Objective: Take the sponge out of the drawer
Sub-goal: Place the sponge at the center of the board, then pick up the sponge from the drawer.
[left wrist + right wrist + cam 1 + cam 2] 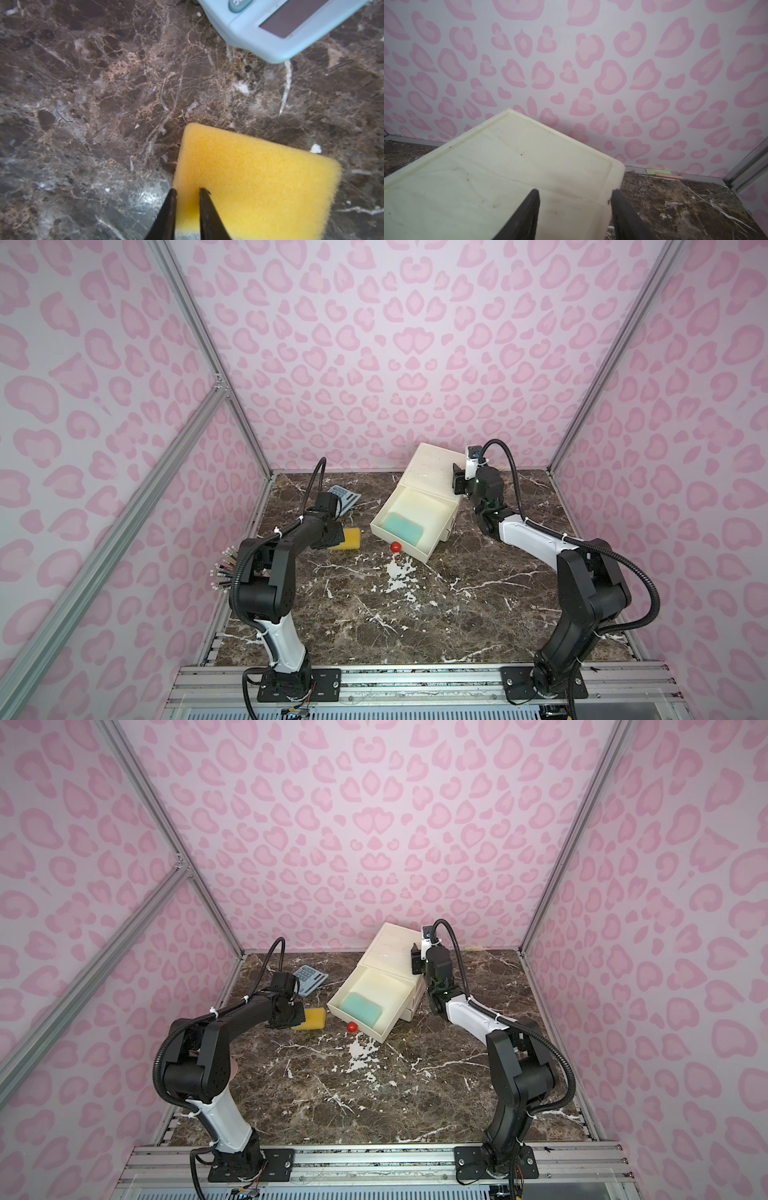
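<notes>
Sponges: two counted, if the teal slab is one.
- Yellow sponge (351,540) lay flat on the marble table (415,614), left of centre in both top views, just beside the open drawer (419,502) and outside it.
- Teal sponge (402,526) lay flat inside the drawer, toward its front wall, behind the red knob (395,547).

Other counts: one drawer pulled out, one cabinet (428,464), one knob, one calculator (343,497) near the yellow sponge and apart from it, two arms. Further drawer fronts sat under the open one, but their number was not clear.

Left gripper (188,191): fingers narrowly parted and astride one corner of the yellow sponge, lower centre of the left wrist view. The foam between them did not look squeezed, so I judged it let go.

Right gripper (576,192): closed across the cabinet's top corner, one finger on the lid and one past its side edge, apparently steadying the cabinet.

Handling (judgement): open-cell foam, so light, soft and grippy, not fragile. It compresses a lot, so the fingers must close well in. Take it across a short edge or a corner. For the teal one, come down from above on the side away from the drawer wall.
</notes>
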